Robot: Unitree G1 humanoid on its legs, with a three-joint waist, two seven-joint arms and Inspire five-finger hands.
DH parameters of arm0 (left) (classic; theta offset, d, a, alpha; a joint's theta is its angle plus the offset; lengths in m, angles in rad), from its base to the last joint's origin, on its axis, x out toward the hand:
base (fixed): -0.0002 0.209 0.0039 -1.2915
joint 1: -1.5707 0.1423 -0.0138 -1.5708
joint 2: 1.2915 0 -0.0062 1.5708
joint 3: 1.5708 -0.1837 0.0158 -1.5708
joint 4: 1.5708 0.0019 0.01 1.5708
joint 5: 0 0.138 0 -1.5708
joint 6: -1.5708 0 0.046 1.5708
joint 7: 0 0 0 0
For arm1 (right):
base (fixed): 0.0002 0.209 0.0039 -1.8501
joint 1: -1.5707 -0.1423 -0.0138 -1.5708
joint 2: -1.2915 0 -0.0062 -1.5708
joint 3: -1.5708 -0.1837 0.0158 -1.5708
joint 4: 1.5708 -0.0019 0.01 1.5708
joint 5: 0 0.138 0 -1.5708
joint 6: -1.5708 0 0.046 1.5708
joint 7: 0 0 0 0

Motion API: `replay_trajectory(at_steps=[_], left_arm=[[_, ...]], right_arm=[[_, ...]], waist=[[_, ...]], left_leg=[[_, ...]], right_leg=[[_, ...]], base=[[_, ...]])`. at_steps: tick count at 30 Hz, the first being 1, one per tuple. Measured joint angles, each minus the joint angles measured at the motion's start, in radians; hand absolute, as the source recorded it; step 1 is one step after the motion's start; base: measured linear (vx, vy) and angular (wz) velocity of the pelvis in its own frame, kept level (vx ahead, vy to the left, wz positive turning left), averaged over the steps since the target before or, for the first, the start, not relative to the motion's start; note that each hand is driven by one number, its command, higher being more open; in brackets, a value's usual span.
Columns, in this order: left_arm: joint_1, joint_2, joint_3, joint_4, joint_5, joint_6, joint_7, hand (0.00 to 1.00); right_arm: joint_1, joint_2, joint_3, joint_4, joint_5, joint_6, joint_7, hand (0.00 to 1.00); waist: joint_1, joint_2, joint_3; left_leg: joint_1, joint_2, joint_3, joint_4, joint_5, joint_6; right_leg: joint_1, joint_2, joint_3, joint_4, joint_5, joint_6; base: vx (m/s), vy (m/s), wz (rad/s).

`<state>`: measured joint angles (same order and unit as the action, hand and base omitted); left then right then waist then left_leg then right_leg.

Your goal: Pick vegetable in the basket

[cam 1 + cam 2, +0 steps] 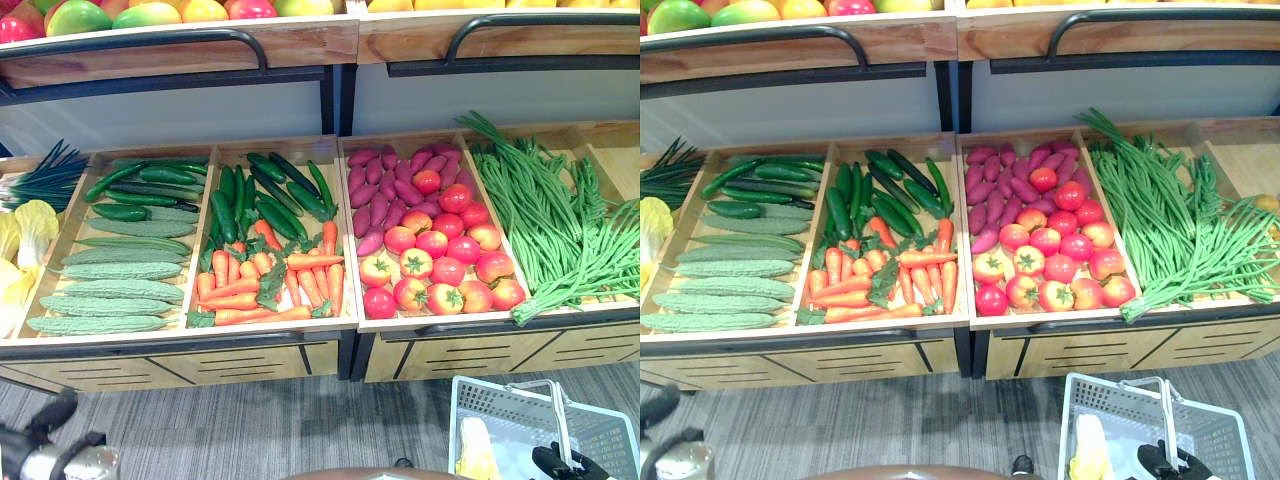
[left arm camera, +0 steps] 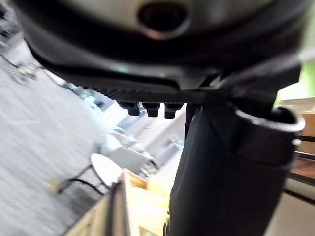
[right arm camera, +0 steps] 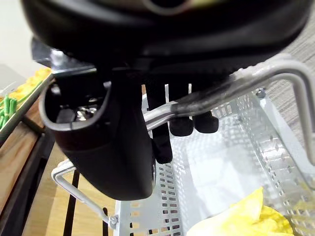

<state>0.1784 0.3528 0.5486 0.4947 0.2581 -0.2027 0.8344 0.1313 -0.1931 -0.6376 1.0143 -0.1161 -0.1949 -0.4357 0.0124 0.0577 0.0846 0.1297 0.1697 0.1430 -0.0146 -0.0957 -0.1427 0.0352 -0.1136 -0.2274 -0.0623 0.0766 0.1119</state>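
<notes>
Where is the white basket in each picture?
Left eye view: the basket sits in the bottom right corner, in front of the stand.
Right eye view: the basket is at the bottom right again.
Right wrist view: the basket is just past the right hand, whose fingers curl round its handle.
Shared landmark: the yellow thing lying inside the basket.

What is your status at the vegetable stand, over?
Right hand shut on handle of basket. Left hand low, idle. Yellow vegetable lies in basket. Carrots and tomatoes ahead, untouched.
</notes>
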Motion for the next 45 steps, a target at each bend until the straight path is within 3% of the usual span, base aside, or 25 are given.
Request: replay_trajectory(at_steps=[8,12,14,19,25,31,45], left_arm=[[0.002,0.168,-0.272,-0.133,0.24,-0.181,-0.183,1.0],[0.001,0.227,-0.405,-0.16,0.254,-0.271,-0.307,1.0],[-0.001,0.253,-0.454,-0.159,0.251,-0.28,-0.365,1.0],[-0.015,0.304,-0.578,-0.153,0.223,-0.276,-0.502,1.0],[-0.051,0.318,-0.652,-0.091,0.203,-0.234,-0.584,1.0],[-0.071,0.319,-0.653,-0.007,0.209,-0.198,-0.579,1.0],[-0.129,0.317,-0.593,0.088,0.266,-0.12,-0.472,1.0]], right_arm=[[-0.001,-0.05,0.047,-0.003,0.0,0.0,0.03,0.0],[-0.002,-0.071,0.067,-0.003,-0.002,0.0,0.047,0.0],[-0.002,-0.088,0.089,-0.003,-0.002,-0.002,0.058,0.0],[0.003,-0.128,0.13,-0.003,-0.022,-0.016,0.075,0.0],[0.015,-0.141,0.178,-0.003,-0.041,-0.033,0.082,0.0],[0.023,-0.157,0.196,-0.003,-0.042,-0.046,0.082,0.0],[0.034,-0.164,0.213,-0.003,-0.041,-0.047,0.082,0.0]], waist=[[0.003,0.016,-0.002],[-0.006,0.022,-0.001],[-0.016,0.025,-0.002],[-0.021,0.036,-0.005],[-0.023,0.047,-0.003],[-0.021,0.048,-0.003],[-0.016,0.032,0.009]], left_leg=[[-0.006,-0.003,0.023,0.001,-0.003,0.005],[0.003,-0.005,0.055,0.008,-0.003,0.005],[0.006,-0.006,0.067,0.017,-0.005,0.009],[0.01,-0.006,0.093,0.028,-0.011,0.01],[0.0,-0.003,0.103,0.038,-0.021,0.009],[-0.011,-0.001,0.116,0.039,-0.021,0.008],[-0.033,-0.005,0.112,0.041,-0.02,0.008]], right_leg=[[-0.017,-0.002,0.019,0.0,-0.001,0.002],[-0.019,-0.002,0.041,0.001,-0.001,0.001],[-0.022,-0.003,0.049,0.003,0.0,0.001],[-0.032,-0.003,0.07,0.011,0.001,0.001],[-0.041,0.0,0.08,0.01,0.012,0.0],[-0.055,0.004,0.092,0.004,0.025,-0.003],[-0.076,0.001,0.088,0.002,0.03,0.0]], base=[[0.01,0.002,-0.06],[0.02,0.005,-0.15],[0.03,0.0,-0.14],[-0.01,0.001,-0.13],[-0.05,0.0,-0.05],[-0.04,-0.007,-0.07],[0.0,0.0,0.0]])
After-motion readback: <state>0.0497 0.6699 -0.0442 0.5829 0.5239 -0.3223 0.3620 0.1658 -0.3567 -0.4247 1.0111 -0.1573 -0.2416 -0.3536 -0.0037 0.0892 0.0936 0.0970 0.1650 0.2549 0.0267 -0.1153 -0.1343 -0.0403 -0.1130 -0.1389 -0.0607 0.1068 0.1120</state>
